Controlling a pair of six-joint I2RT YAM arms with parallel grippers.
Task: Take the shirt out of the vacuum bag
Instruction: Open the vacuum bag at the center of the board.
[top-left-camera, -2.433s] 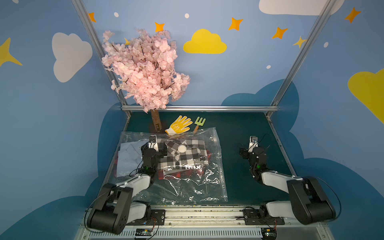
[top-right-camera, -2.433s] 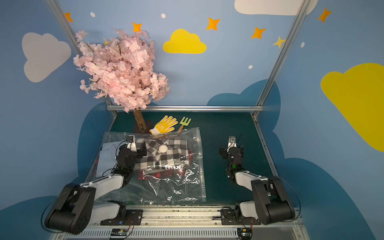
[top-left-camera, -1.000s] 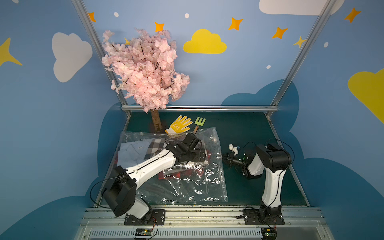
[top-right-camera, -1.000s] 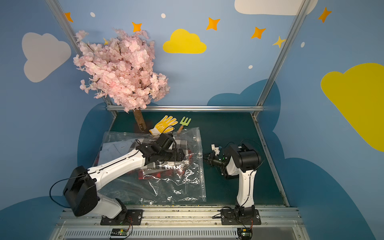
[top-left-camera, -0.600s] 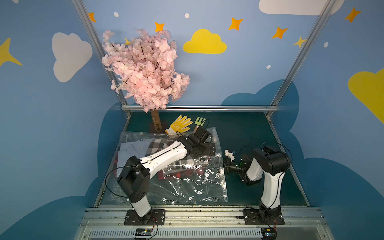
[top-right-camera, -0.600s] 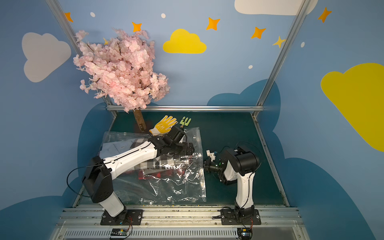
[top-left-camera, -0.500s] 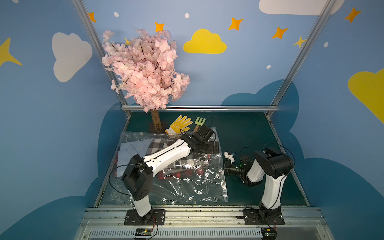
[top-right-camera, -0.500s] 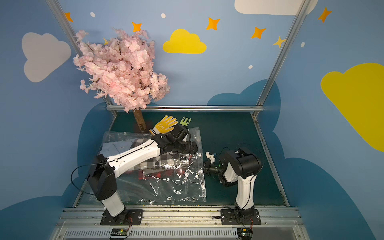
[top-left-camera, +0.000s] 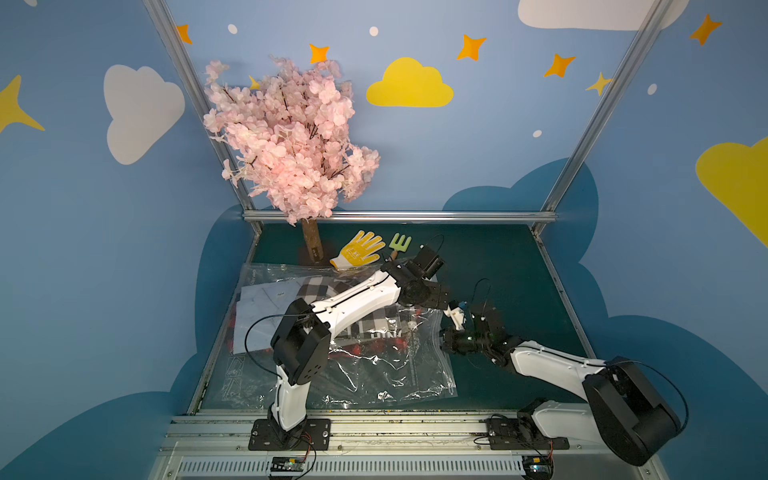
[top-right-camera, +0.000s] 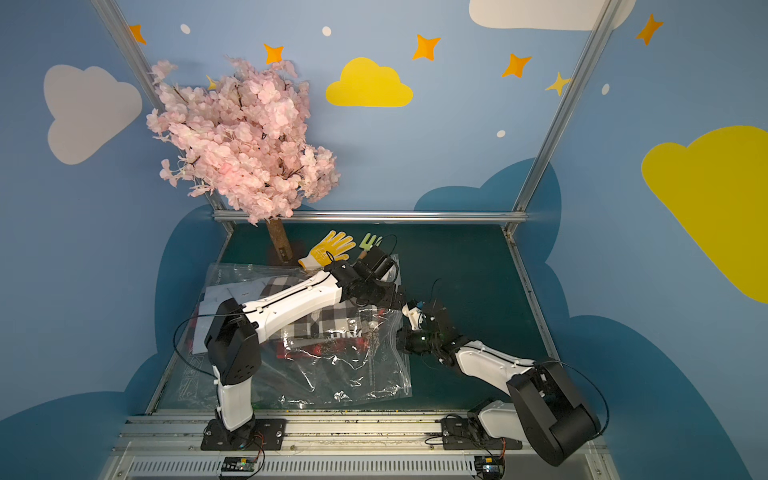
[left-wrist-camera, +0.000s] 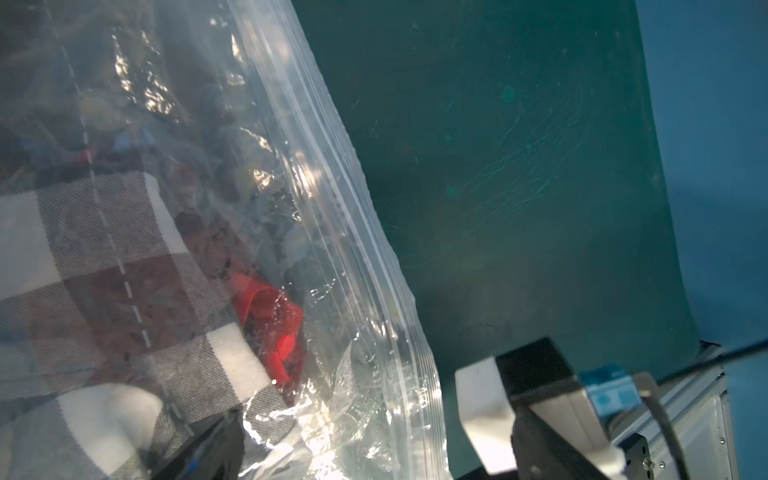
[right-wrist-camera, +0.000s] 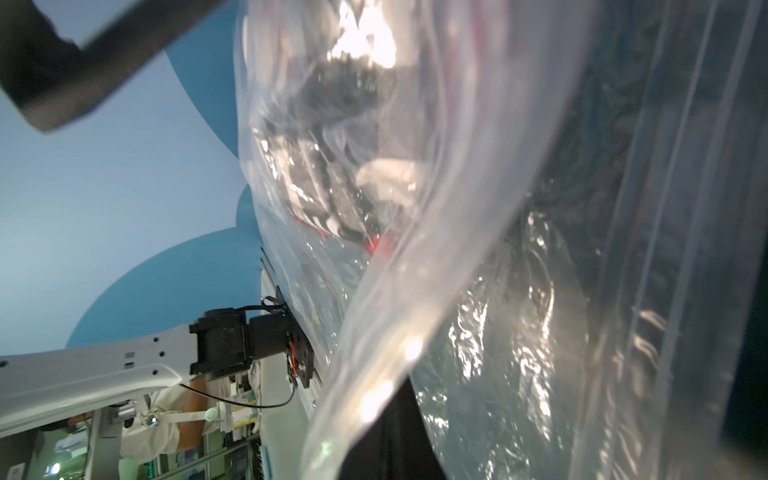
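Our left gripper (top-left-camera: 452, 311) has slid to the right edge of the vacuum bag (top-left-camera: 374, 374), jaws spread wide, empty. Our right gripper (top-left-camera: 443, 335) pinches that edge. The crinkly clear bag lies on the bench's (top-left-camera: 511, 266) left half, shirt (top-left-camera: 361, 326) inside.

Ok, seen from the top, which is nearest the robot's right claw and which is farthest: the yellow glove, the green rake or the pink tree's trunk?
In a top view, from the right claw, at the right edge of the vacuum bag:
1. green rake, at the back, beyond the bag.
2. yellow glove, just left of the rake.
3. tree trunk, in the back left corner.
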